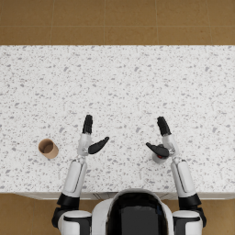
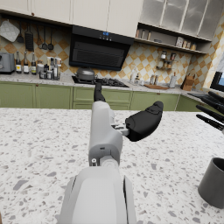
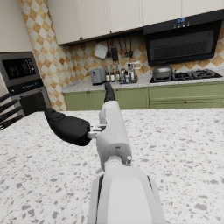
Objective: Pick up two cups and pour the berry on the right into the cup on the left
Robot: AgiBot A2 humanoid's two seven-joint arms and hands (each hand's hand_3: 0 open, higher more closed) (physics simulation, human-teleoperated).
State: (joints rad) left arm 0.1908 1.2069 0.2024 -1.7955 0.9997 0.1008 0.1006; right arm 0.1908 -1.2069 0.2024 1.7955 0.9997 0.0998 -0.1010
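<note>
Grey cup [image 1: 159, 159] sits on the speckled counter [image 1: 137, 82] at about 5 o'clock in the head view, touching or just under the right hand [image 1: 161, 140]; something red shows inside, too small to identify. Brown cup [image 1: 48, 148] at 8 o'clock, standing upright, well apart from the left hand [image 1: 92, 137]. Both hands wide, fingers spread, holding nothing. No legible writing or labels anywhere.

A home kitchen: green cabinets [image 2: 52, 96], stove [image 2: 94, 80], range hood [image 2: 98, 50], terrazzo counter [image 1: 119, 82].
</note>
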